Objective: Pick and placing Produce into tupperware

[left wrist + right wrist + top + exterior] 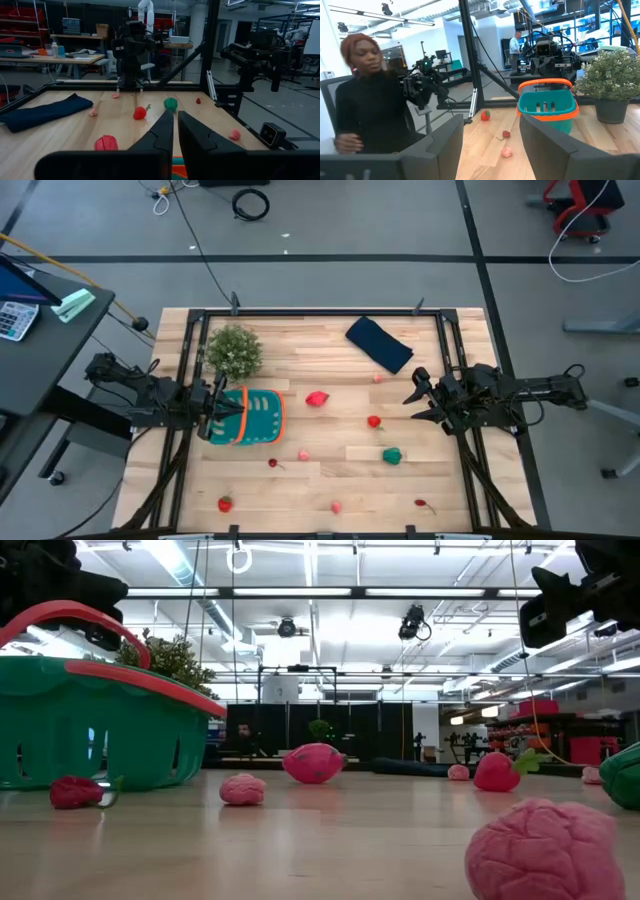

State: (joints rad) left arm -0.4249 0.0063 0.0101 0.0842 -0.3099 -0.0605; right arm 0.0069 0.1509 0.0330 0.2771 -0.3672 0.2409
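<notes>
High view, tupperware: I see the teal container (pixel 256 417) near the table's (pixel 330 480) left edge, with my left gripper (pixel 222 409) over its left end.
High view, produce: everything I can spot lies loose on the wood: a red piece (pixel 317 399) mid-table, a strawberry (pixel 374 421), the green one (pixel 392 456), small pieces (pixel 225 504) along the front edge.
High view, right gripper: my right gripper (pixel 418 397) hangs at the right edge with its fingers spread, carrying nothing.
Low view, contents: the container wall (pixel 90 730) hides the inside; a pink lump (pixel 243 789) sits on the wood beside it.
Left wrist view, jaws: the fingers (pixel 161 134) are pinched nearly together, and I see a bit of the container between them.
Right wrist view, jaws: the fingers (pixel 447 140) stand wide apart with only air between; through the container's slots (pixel 547 106) I make out nothing inside.
Progress: I judge the job barely begun, with about ten pieces left to move.
</notes>
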